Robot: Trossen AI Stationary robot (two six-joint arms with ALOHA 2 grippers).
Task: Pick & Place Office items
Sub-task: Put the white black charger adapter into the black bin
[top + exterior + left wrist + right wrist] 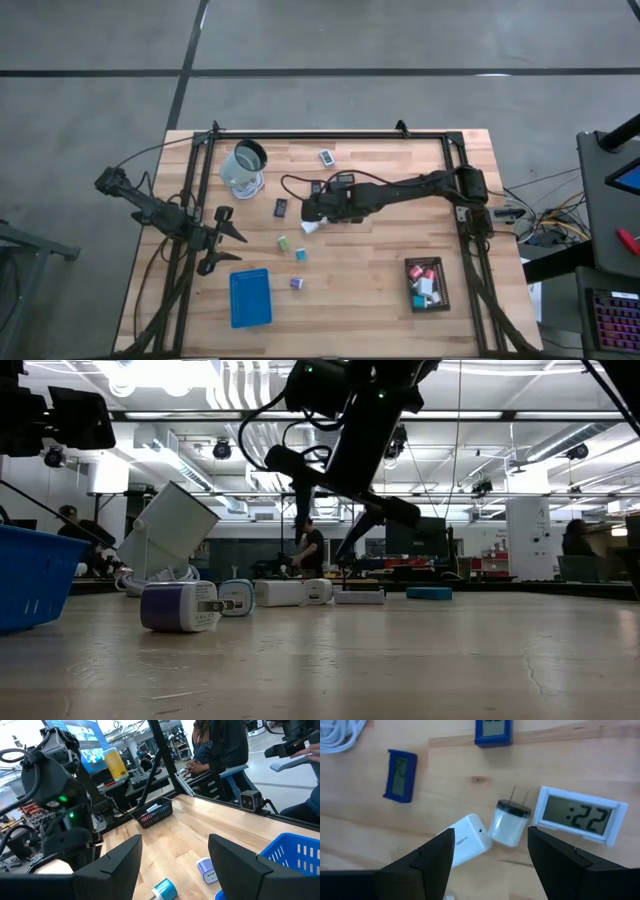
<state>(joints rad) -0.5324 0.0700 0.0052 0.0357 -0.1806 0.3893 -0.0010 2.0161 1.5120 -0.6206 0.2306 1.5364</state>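
My right gripper (490, 851) hovers open, slanting down over two small white plug blocks (509, 824) (465, 845) that lie on the wood near the table's middle (311, 228); it touches nothing. Beside them lie a white clock-like rectangle (580, 815) and two blue ones (400, 775) (492, 730). Green (283, 241), teal (299, 254) and purple (296, 283) blocks lie nearer the front. My left gripper (226, 240) waits open at the table's left edge.
A blue tray (250, 297) sits at the front left. A black tray (441, 298) with several pieces sits at the front right. A pale grey cup (245, 165) with a white cord leans at the back left. A small white rectangle (327, 156) lies near the far edge. People show beyond the table.
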